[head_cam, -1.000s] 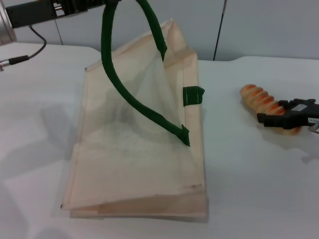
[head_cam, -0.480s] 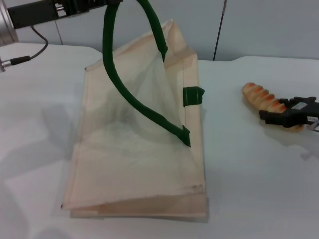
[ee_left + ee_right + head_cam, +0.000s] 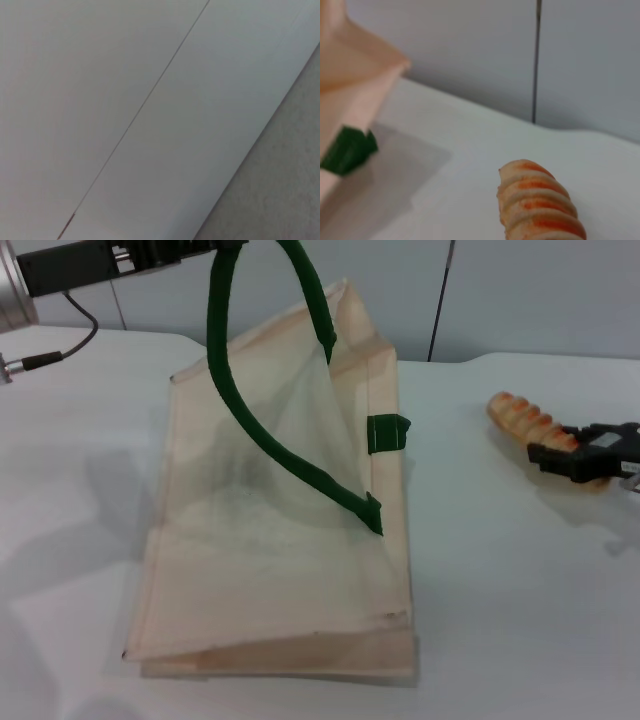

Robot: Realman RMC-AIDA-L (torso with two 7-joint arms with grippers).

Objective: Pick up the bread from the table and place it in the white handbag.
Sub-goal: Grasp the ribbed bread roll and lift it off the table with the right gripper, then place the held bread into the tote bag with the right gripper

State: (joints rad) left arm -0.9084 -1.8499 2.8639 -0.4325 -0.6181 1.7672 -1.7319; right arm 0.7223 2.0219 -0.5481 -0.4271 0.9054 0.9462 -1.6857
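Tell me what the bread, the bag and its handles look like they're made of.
The bread looks like glossy plastic or rubber, a toy: smooth, shiny ridges with painted orange stripes. The white handbag seems thin woven fabric, matte; light shows through its raised side and it creases softly. Its green handles look like thick matte webbing, holding a firm loop. None of this is certain from looks alone.

left arm [image 3: 70, 268] — black boxy housing, silver cylindrical section at the frame edge | cable [image 3: 60, 345] — thin, black, with a grey plug end | right gripper [image 3: 590, 453] — matte black, angular fingers, small pale patch on top
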